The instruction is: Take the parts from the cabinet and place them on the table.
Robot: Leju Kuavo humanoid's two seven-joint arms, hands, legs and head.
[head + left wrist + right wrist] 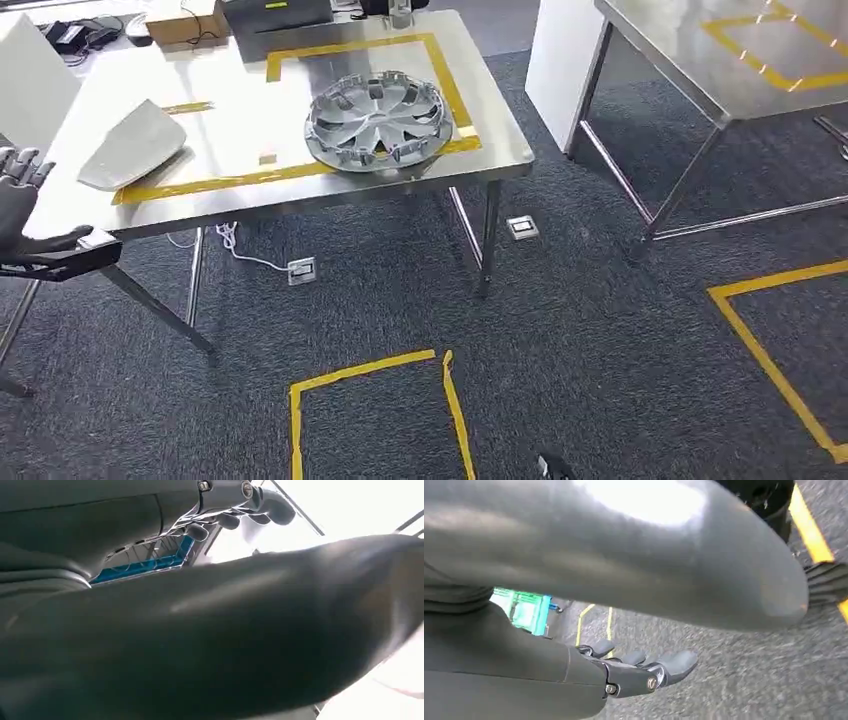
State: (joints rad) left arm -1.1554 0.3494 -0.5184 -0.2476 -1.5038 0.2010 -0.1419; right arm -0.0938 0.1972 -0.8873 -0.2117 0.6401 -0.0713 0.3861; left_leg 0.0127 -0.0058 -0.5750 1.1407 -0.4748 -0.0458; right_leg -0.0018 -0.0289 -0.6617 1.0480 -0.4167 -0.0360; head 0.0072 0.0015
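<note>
Now left hand (pixel 25 205) apparently empty beside table (pixel 505 165) edge, hubcap (pixel 378 121) near corner.

Table top (pixel 250 150), for your reach:
- Wheel cover (pixel 378 120): fills the right end of the taped frame (pixel 300 172).
- Grey panel (pixel 132 145): lies on the left end, across the tape.
- Bare steel: open between the two, save a small tan piece (pixel 267 158).
- Boxes (pixel 240 20): block the far edge.
- Left hand (pixel 25 205): fingers spread, at the table's left corner.
</note>
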